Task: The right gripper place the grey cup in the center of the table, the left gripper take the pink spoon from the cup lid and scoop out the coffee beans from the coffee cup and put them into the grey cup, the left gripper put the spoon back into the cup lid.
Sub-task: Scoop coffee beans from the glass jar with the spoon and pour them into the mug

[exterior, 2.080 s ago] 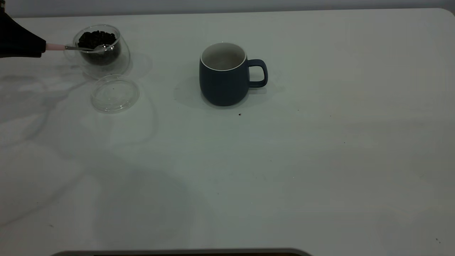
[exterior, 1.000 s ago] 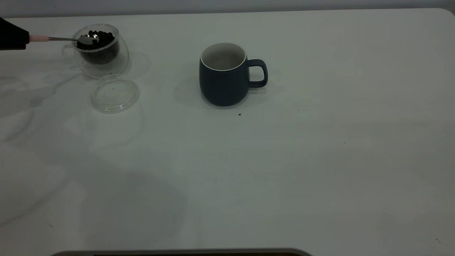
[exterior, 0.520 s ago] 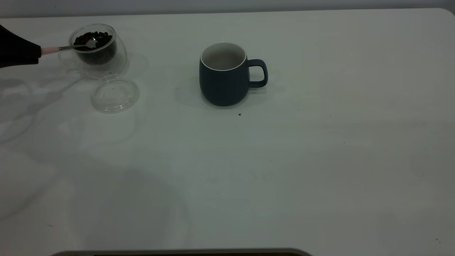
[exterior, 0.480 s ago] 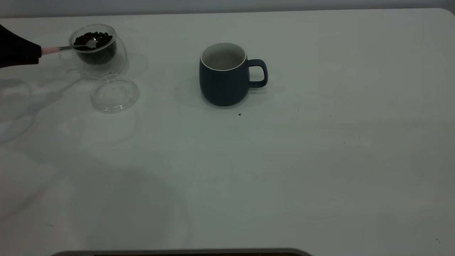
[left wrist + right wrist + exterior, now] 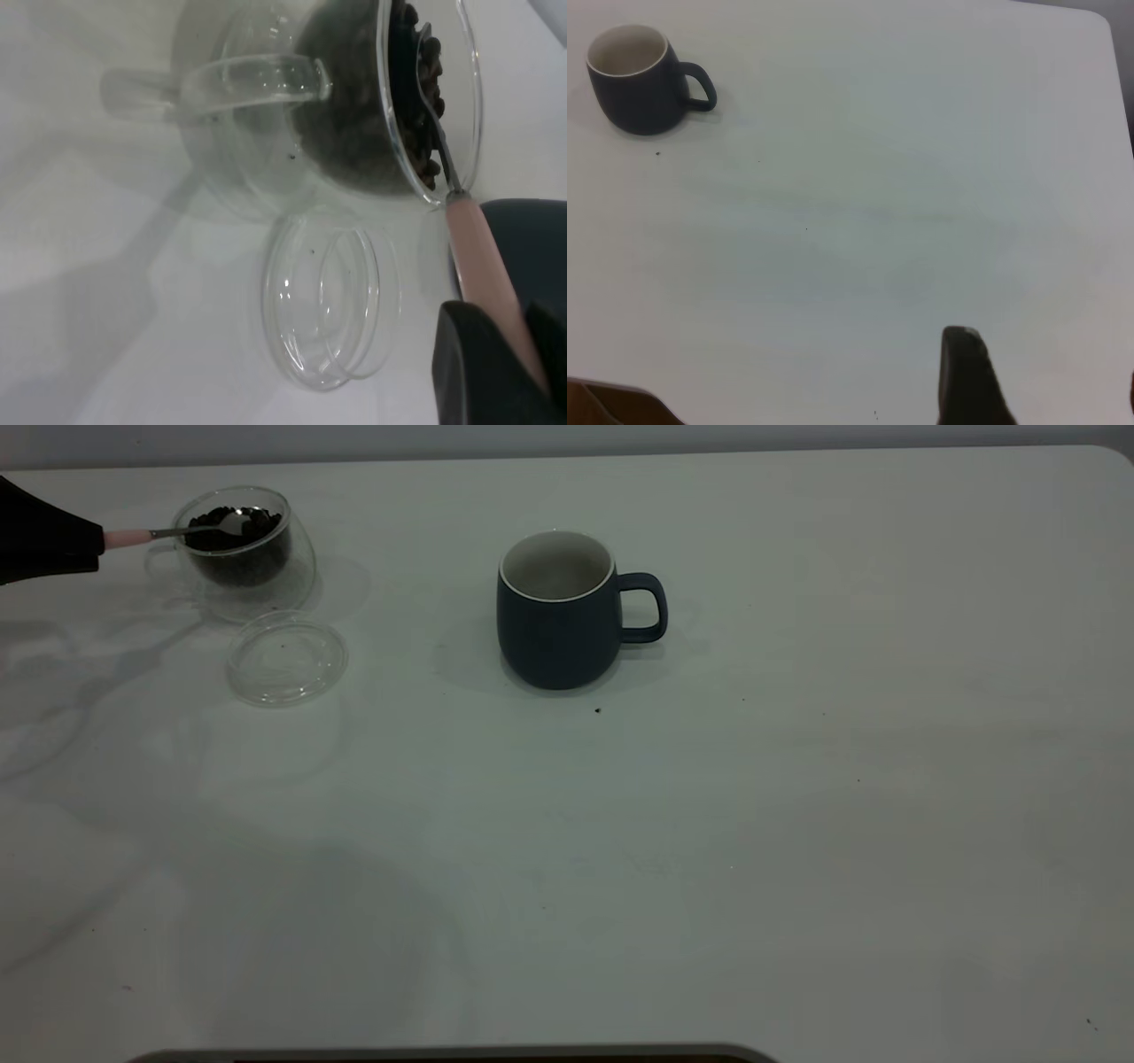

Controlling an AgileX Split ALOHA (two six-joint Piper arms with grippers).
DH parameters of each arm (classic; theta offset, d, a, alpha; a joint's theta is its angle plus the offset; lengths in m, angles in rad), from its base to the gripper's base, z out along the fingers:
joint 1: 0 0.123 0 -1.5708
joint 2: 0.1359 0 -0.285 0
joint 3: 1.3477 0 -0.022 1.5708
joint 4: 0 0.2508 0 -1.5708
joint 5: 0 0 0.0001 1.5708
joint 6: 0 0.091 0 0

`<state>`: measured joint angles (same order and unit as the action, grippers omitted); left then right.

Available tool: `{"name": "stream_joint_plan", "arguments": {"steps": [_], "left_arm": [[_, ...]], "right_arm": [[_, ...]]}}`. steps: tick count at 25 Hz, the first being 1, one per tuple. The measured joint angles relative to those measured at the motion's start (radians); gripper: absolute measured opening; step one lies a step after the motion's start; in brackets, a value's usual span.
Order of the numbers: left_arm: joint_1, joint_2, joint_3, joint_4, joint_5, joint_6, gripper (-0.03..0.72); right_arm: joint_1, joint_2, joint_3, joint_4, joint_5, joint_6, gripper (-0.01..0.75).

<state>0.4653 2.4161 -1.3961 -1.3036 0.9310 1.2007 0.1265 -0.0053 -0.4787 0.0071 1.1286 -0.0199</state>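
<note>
Exterior view: left tool (image 5: pixel 89 549) grips pink spoon (image 5: pixel 133 537), bowl over coffee cup (image 5: pixel 244 553).

This looks like a robot test bench or lab set-up rather than a lived-in kitchen. The evidence is the table (image 5: pixel 797 824), a large plain white top with a rounded corner and a few tiny dark specks, which fills nearly the whole exterior view, with only a strip of plain grey wall behind its far edge. A black gripper (image 5: pixel 53 540) reaches in from the table's left edge, which points to a robot work cell. The only household items are a few pieces of coffee ware grouped toward the table's far left and centre. Nothing around the table shows cupboards, appliances or furniture, so the room type beyond that cannot be told.
</note>
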Motion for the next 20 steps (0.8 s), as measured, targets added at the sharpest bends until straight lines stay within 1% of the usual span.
{"name": "stream_joint_plan", "arguments": {"steps": [4, 8, 14, 20], "left_arm": [[0.004, 0.000, 0.000, 0.000, 0.014, -0.001, 0.135], [0.019, 0.000, 0.000, 0.000, 0.072, -0.003, 0.135], [0.075, 0.000, 0.000, 0.000, 0.135, -0.010, 0.135], [0.087, 0.000, -0.001, 0.000, 0.206, -0.015, 0.135]], "right_arm": [[0.000, 0.000, 0.000, 0.000, 0.000, 0.000, 0.462], [0.000, 0.000, 0.000, 0.000, 0.000, 0.000, 0.462], [0.000, 0.000, 0.000, 0.000, 0.000, 0.000, 0.462], [0.000, 0.000, 0.000, 0.000, 0.000, 0.000, 0.462]]}}
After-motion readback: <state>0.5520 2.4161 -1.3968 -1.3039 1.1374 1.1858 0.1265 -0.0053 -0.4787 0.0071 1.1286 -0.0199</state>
